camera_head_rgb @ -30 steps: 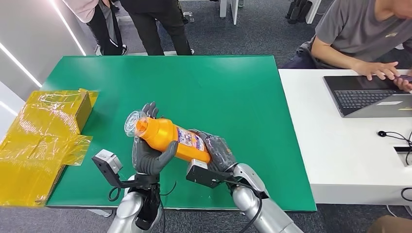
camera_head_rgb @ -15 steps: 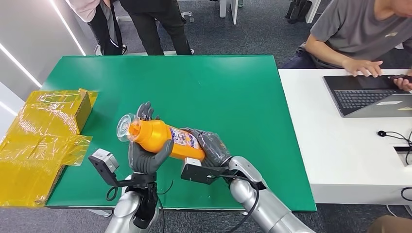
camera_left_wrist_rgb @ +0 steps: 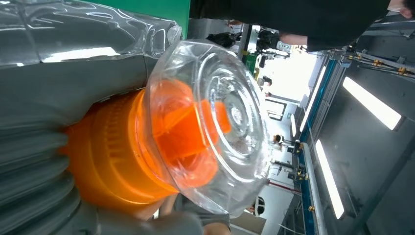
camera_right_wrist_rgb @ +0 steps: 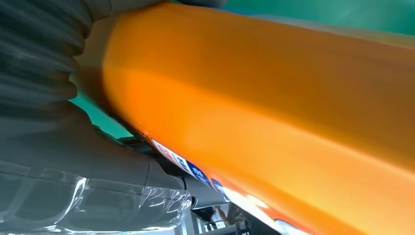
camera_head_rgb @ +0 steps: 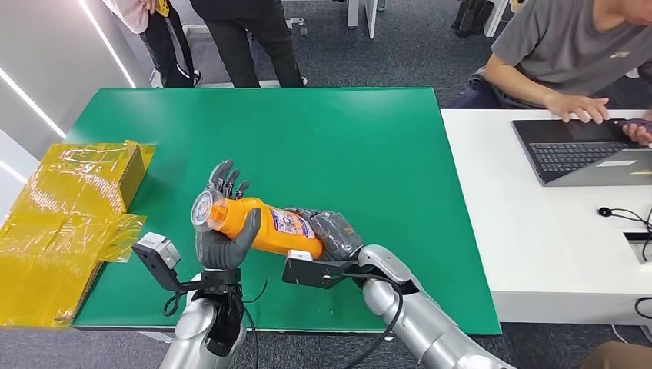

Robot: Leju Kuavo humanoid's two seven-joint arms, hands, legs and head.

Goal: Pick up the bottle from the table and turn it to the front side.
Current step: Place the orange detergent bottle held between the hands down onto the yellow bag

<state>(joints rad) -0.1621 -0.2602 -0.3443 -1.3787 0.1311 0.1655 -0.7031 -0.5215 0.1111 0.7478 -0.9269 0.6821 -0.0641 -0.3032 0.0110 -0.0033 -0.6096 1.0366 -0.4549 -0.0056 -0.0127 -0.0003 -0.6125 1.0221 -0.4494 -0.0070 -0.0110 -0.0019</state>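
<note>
An orange bottle (camera_head_rgb: 269, 224) with a clear cap (camera_head_rgb: 204, 209) and a printed label is held on its side above the near part of the green table (camera_head_rgb: 361, 146). My left hand (camera_head_rgb: 223, 240) cradles its neck, thumb across the orange body and fingers (camera_head_rgb: 223, 178) reaching up behind the cap. My right hand (camera_head_rgb: 336, 234) grips the bottom end. The left wrist view shows the clear cap (camera_left_wrist_rgb: 210, 122) close up over the orange neck. In the right wrist view the orange bottle (camera_right_wrist_rgb: 274, 98) lies against my right hand (camera_right_wrist_rgb: 54, 132).
A yellow film-wrapped box (camera_head_rgb: 73, 207) sits at the table's left edge. To the right stands a white table (camera_head_rgb: 530, 246) with a laptop (camera_head_rgb: 577, 150), where a seated person (camera_head_rgb: 569, 54) types. Two people (camera_head_rgb: 231, 38) stand beyond the far edge.
My left hand has barely moved, while my right hand has moved down and slightly left. The bottle's bottom end has dropped, so it tilts more steeply, and the left fingers now stick up behind the cap.
</note>
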